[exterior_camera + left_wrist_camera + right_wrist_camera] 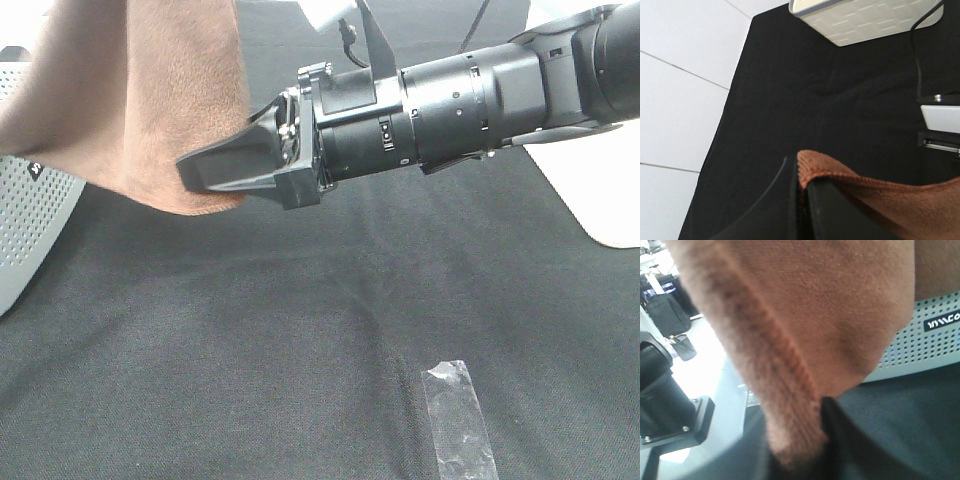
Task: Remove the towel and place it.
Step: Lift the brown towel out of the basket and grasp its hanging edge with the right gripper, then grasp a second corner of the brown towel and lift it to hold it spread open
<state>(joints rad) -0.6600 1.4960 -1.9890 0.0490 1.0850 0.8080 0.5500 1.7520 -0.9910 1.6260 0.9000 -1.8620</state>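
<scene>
The light-brown towel (140, 90) hangs lifted at the upper left of the exterior high view, above the black table cloth (250, 330). My right gripper (195, 165) reaches across from the right and is shut on the towel's lower edge. In the right wrist view the towel's stitched hem (790, 360) runs down between the dark fingers of the right gripper (800, 455). In the left wrist view my left gripper (802, 200) is shut on a hemmed corner of the towel (890, 200), above the black cloth. The left gripper is out of the exterior high view. No white tag shows.
A grey perforated box (30, 220) stands at the left edge, also in the right wrist view (930, 345). A clear strip of tape (460, 420) lies on the cloth at the front right. A white unit (600, 190) stands at the right. A black cable (917, 50) hangs nearby.
</scene>
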